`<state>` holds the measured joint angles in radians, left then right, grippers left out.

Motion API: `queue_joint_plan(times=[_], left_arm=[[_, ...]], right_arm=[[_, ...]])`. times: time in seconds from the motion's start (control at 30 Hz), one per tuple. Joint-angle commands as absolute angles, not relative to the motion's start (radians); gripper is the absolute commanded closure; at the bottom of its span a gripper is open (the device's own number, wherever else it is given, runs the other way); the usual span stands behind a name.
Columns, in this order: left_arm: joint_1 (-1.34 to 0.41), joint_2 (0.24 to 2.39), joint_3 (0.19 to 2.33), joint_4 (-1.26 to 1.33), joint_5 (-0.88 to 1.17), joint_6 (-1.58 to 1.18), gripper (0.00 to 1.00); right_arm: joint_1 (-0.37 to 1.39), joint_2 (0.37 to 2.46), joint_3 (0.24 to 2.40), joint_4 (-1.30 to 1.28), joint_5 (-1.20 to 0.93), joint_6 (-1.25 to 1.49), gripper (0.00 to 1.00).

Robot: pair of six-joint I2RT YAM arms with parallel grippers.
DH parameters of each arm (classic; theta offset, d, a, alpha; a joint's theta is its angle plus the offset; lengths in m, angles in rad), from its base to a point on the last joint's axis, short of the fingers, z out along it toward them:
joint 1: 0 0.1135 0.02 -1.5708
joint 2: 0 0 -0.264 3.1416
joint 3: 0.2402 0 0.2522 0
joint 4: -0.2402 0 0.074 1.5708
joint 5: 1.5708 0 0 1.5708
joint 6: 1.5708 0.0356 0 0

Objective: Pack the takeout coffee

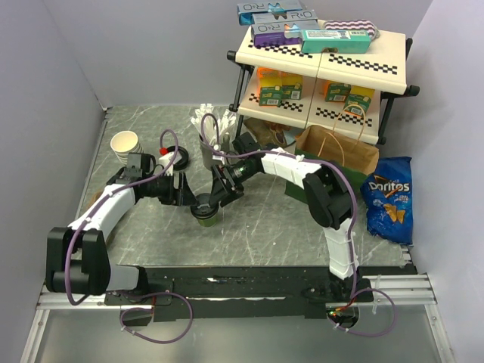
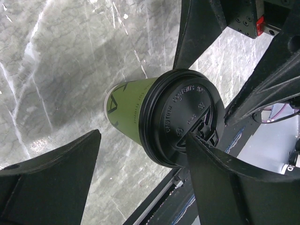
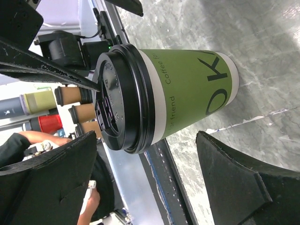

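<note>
We see a small dark green paper cup with a round black plastic lid [image 3: 187,89] upright on the grey marbled counter [image 3: 262,37]. It stands between the spread fingers of the right end effector [image 3: 146,136] and of the left end effector [image 2: 143,136], gripped by neither.

Cream paper cup [image 1: 125,144] at the back left of the marble table [image 1: 265,227]. Grey cutlery holder [image 1: 207,130] mid-back. Two-tier shelf [image 1: 355,62] back right, boxes [image 1: 283,23] on top. Brown paper bag [image 1: 336,149] in front of the shelf, Doritos bag [image 1: 389,198] to its right.
</note>
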<state>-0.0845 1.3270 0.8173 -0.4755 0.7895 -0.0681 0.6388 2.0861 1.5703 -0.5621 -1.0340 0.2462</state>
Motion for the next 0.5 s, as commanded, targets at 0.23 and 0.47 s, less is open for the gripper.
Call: queue_joint_plan(times=[0.23,0.47], left_arm=[[-0.08,1.368,0.816,-0.446,0.805,-0.086,0.21],[-0.08,1.388,0.825,-0.446,0.802,-0.086,0.21]], right_arm=[[0.638,2.121,1.578,-0.561,-1.089,0.225,0.11],[0.635,2.138,1.575,-0.565,-1.104,0.216,0.12]])
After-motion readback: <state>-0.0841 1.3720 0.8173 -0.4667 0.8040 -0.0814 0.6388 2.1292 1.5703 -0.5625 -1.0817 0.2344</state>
